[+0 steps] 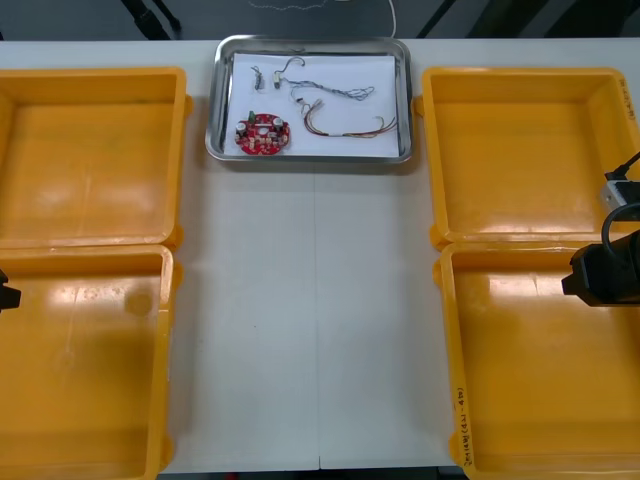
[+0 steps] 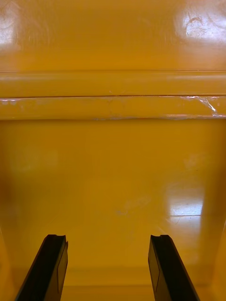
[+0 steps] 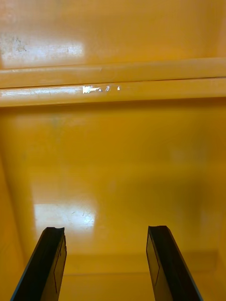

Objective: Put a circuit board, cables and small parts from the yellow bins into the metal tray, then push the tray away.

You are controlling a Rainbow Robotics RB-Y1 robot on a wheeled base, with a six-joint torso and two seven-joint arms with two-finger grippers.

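Now the metal tray (image 1: 310,156), holding circuit board (image 1: 263,133) and cables (image 1: 350,128), lies ahead; left gripper (image 3: 106,229) and right gripper (image 2: 108,237), both spread and empty, wait either side, about equally far from it.

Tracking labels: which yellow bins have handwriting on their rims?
The two right yellow bins: black writing marks their rims; the other two rims look plain.

The small metal parts (image 1: 258,73) look too tiny to identify. The right arm (image 1: 605,270) runs off the front view's edge.
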